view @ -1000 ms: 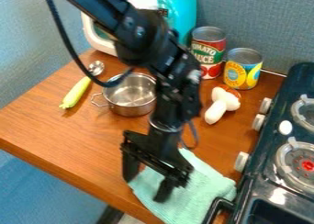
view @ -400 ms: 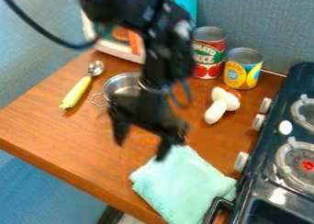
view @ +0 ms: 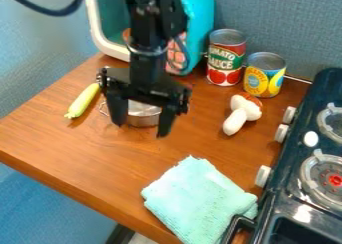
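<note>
Your gripper (view: 141, 130) is open, fingers well apart and pointing down, nothing gripped. It hangs at the small metal pot (view: 143, 121), left of mid-view. From the camera, the fingers overlap the pot; can't tell you if they touch it or just hang in front. The pot stands upright on the wooden counter (view: 107, 158), its outer wall showing between your fingers, wire handle out to the left.

Tight spots: slim yellow-green item (view: 83, 101) lies just left of the pot, its upper end up by your gripper body. Teal-and-white box-like object (view: 199, 25) stands behind the arm. Red-labelled can (view: 226, 63) and yellow-labelled can (view: 264, 80) stand side by side near the back wall (view: 287, 23). White mushroom-shaped piece (view: 242, 116) lies in front of them, well apart from your right-hand finger in view.

Room: you've got wood surface in front of the pot, down to the front edge, and between pot and mushroom piece. Folded mint cloth (view: 199, 200) lies flat lower right, one side at that front edge, right corner near the stove (view: 304, 180). Stove knobs stick out toward the counter.
</note>
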Robot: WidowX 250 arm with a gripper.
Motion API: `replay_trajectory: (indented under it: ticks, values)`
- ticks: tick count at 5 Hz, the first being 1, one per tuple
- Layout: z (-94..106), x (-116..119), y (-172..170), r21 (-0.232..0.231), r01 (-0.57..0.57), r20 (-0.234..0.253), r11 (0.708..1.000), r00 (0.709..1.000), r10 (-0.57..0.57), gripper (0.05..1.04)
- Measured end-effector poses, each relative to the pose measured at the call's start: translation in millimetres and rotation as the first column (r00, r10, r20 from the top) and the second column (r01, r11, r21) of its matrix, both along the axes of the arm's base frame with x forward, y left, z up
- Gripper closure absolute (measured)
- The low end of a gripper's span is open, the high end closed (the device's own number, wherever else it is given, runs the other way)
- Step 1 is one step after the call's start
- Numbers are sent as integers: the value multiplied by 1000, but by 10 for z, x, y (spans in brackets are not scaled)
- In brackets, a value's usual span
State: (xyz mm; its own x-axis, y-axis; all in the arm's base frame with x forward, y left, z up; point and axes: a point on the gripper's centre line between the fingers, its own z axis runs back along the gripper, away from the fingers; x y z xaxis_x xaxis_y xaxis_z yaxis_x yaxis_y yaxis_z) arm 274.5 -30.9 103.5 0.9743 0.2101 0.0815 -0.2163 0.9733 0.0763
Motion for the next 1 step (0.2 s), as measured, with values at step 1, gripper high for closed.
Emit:
replay_trajectory:
  ticks: [1]
  values:
    - [45, 3, 9, -54, 67, -27, 996, 997, -69, 83]
